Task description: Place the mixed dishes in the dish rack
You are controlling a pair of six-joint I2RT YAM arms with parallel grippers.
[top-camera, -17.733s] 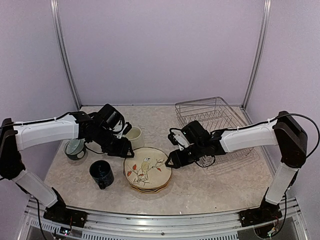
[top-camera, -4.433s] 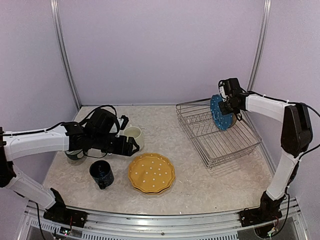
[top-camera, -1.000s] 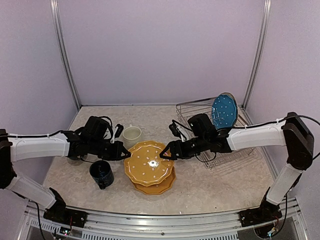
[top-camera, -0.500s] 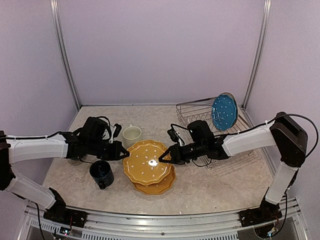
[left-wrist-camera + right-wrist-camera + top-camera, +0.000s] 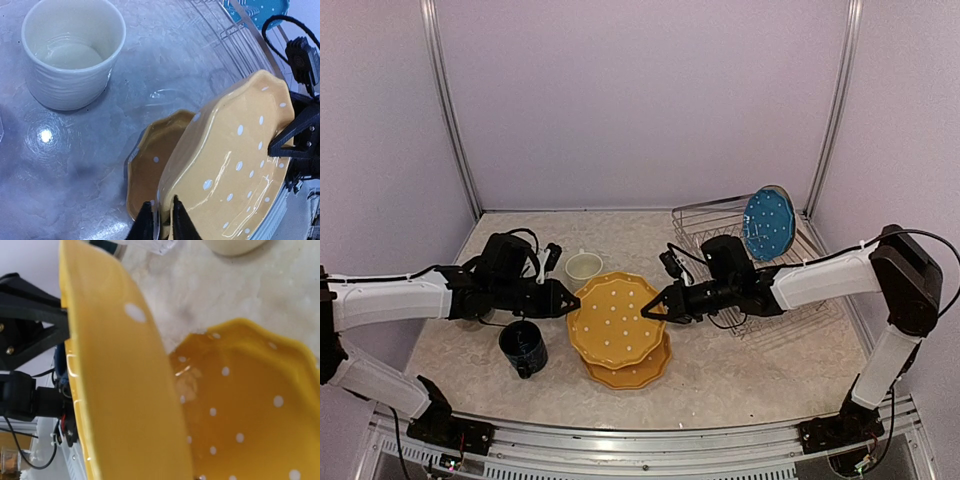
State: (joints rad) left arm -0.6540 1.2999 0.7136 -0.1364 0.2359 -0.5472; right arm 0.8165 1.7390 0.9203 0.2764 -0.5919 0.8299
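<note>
A yellow plate with white dots (image 5: 612, 318) hangs tilted between both arms, above a second yellow plate (image 5: 640, 372) that lies flat on the table. My left gripper (image 5: 567, 303) is shut on its left rim; in the left wrist view the gripper's (image 5: 162, 220) two fingers straddle the plate's (image 5: 235, 175) edge. My right gripper (image 5: 648, 310) is shut on the opposite rim. In the right wrist view the held plate (image 5: 125, 390) fills the left side and hides the fingers, with the lower plate (image 5: 250, 400) behind. A blue plate (image 5: 767, 222) stands upright in the dish rack (image 5: 720, 215).
A cream mug (image 5: 584, 266) stands just behind the plates, close to the left gripper. A dark blue mug (image 5: 523, 347) sits in front of the left arm. The rack lies behind the right arm, by the right wall.
The right gripper has closed onto the upper yellow plate's right rim. The plate has tilted up a little; the left gripper has kept its hold.
</note>
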